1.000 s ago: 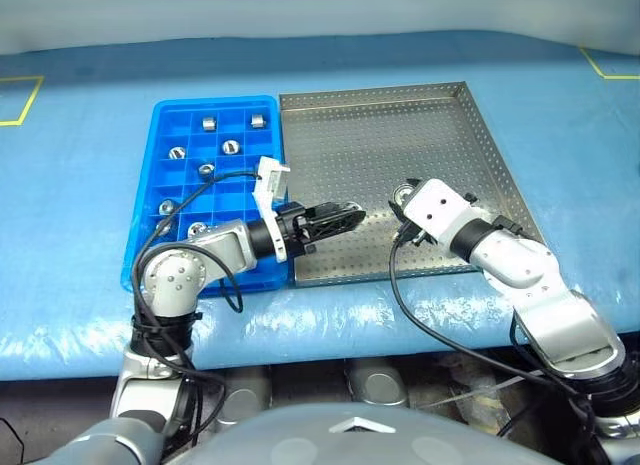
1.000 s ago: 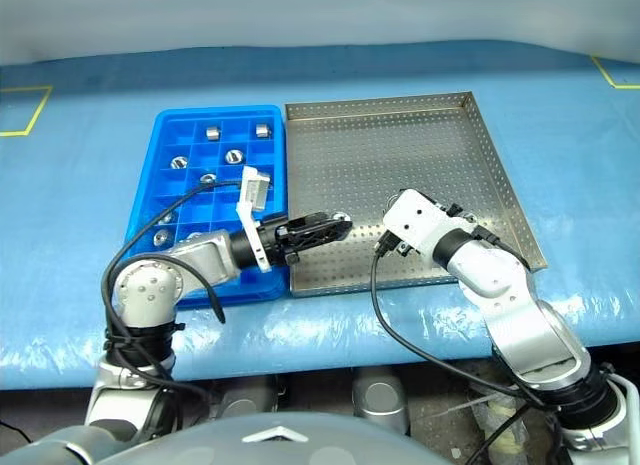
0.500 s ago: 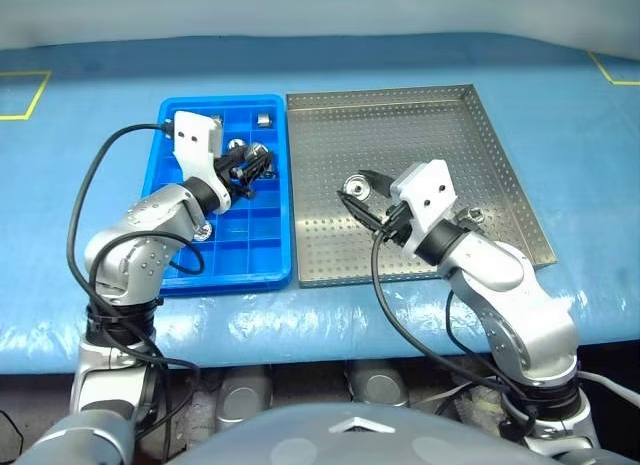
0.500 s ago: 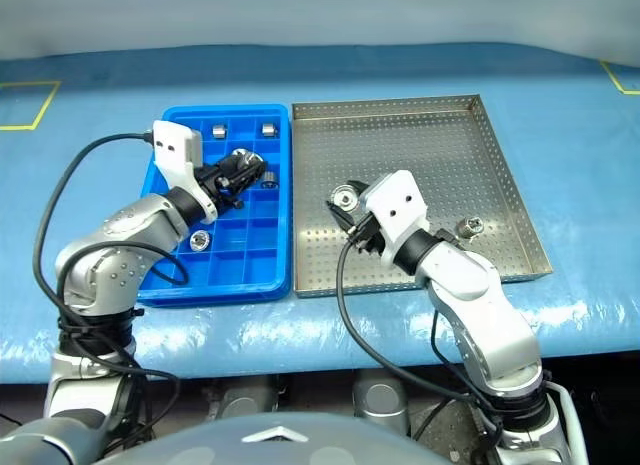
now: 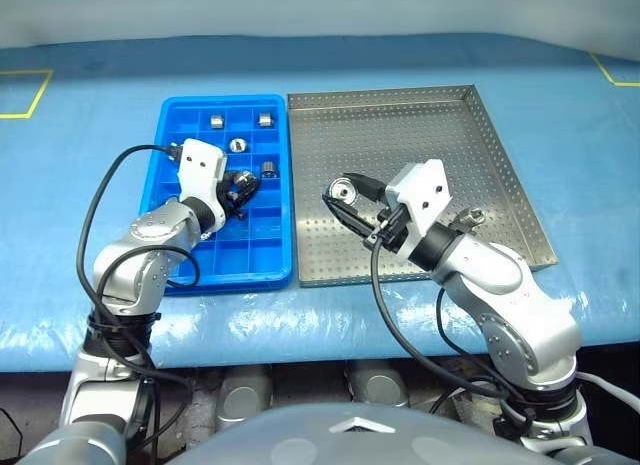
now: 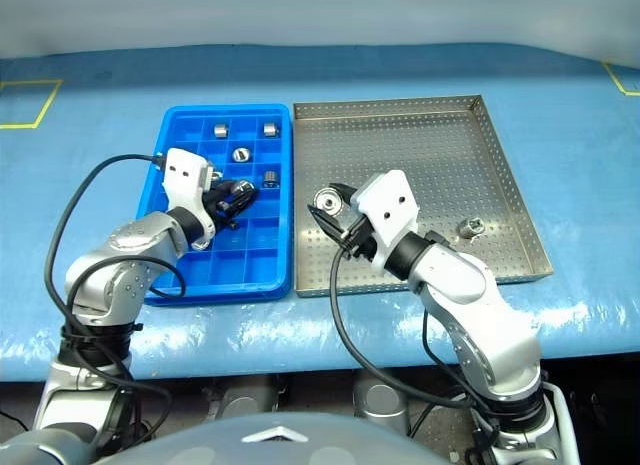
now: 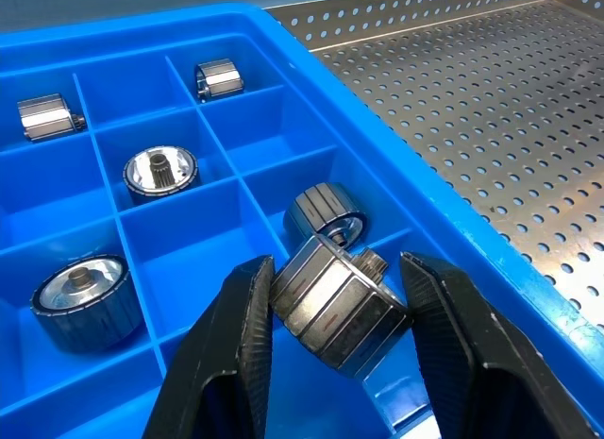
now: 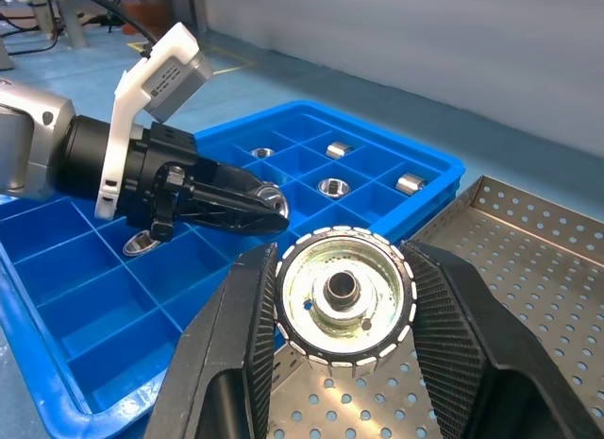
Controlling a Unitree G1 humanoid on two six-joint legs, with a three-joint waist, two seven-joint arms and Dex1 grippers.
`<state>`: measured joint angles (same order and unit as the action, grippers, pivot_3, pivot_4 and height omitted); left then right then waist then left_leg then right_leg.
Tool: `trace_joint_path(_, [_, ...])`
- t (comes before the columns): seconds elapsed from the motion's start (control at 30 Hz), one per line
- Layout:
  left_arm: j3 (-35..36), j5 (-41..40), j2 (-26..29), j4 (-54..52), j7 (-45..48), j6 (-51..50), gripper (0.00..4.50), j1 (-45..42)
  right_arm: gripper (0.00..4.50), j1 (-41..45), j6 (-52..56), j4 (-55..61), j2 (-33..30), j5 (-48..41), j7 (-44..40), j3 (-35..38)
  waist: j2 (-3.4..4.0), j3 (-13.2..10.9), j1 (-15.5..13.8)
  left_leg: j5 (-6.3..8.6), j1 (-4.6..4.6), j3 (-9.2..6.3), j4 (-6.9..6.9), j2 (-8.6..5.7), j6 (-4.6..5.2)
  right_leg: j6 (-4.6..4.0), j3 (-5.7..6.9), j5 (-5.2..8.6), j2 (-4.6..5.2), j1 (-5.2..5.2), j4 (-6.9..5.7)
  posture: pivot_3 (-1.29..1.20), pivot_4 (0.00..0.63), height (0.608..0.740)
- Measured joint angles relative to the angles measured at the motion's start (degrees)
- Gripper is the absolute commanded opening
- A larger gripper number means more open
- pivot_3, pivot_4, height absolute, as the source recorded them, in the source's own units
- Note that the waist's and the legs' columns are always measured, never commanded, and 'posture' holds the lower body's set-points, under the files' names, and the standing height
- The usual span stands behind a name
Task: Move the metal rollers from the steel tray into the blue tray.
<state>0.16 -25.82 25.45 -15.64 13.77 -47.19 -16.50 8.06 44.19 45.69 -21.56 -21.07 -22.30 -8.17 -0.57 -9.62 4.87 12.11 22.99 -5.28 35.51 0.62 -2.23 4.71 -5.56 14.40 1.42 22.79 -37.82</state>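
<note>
Now both grippers carry rollers

Over the blue tray (image 5: 170, 275), the left gripper (image 7: 335, 316) clamps a faceted roller (image 7: 330, 307) above rollers sitting in separate compartments (image 7: 162, 168). The right gripper (image 8: 342, 297) pinches a toothed roller (image 8: 340, 293) over the steel tray (image 5: 400, 135), where one roller (image 6: 469, 226) lies near the right rim

Right gripper (image 8: 342, 297) clamps a toothed metal roller (image 8: 342, 295) between both black fingers (image 8: 247, 335), bore facing the camera. Beyond it: left gripper (image 8: 269, 205) over the blue tray (image 8: 85, 307), rollers (image 8: 332, 186) in far compartments. Steel tray (image 8: 538, 260) lies beneath and beside the pincer.
</note>
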Motion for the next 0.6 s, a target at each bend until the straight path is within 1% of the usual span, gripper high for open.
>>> trace_joint_path(0.13, [0.25,1.15,-0.31,0.05,0.11,0.03,1.81,0.27,1.70,0.22,0.02,-0.01,-0.07,-0.11,0.26,0.05,0.00,0.00,-0.09,0.00,0.00,-0.01,0.00,0.00,0.00,0.00,0.00,0.00,0.00,0.00,-0.01,-0.07,0.150,0.740])
trace_joint_path(0.2, [0.19,1.56,-0.34,0.18,0.77,0.12,2.55,0.27,1.70,0.49,0.02,-0.04,0.06,-0.11,0.58,0.05,0.00,0.00,-0.10,0.00,0.00,0.00,0.01,0.00,0.00,0.00,0.00,0.00,0.00,0.00,-0.01,-0.07,0.150,0.740])
trace_joint_path(0.23, [0.10,2.05,-0.30,0.18,1.09,0.12,2.81,0.27,1.70,0.63,0.02,-0.06,0.19,-0.11,0.79,0.05,0.00,0.00,-0.09,0.00,0.00,-0.01,0.01,0.00,0.00,0.00,0.01,0.00,0.00,0.00,-0.01,-0.07,0.150,0.740])
trace_joint_path(0.33, [0.06,2.93,-0.24,0.18,1.21,-0.32,3.80,0.27,1.70,0.76,0.02,-0.09,0.32,-0.18,1.10,0.05,0.00,0.00,-0.09,0.00,0.00,-0.01,0.00,0.00,0.00,0.00,0.01,0.00,0.00,0.00,-0.01,-0.07,0.150,0.740])
trace_joint_path(0.5, [2.13,1.85,-1.91,0.15,2.00,-0.75,3.80,0.20,1.70,0.96,0.03,-0.26,1.12,-1.03,1.15,0.03,0.00,0.00,-0.10,0.00,0.00,-0.01,0.00,0.00,0.00,0.00,0.01,0.00,0.00,0.00,-0.01,-0.06,0.150,0.740])
trace_joint_path(0.6, [4.41,-1.52,-2.70,-0.54,4.28,-0.86,3.80,-0.17,1.70,1.95,0.58,-0.75,3.17,-2.57,1.39,-0.06,0.00,0.00,-0.03,0.00,0.00,-0.01,0.01,0.03,0.00,0.00,0.01,0.00,-0.02,0.00,-0.03,-0.06,0.150,0.740])
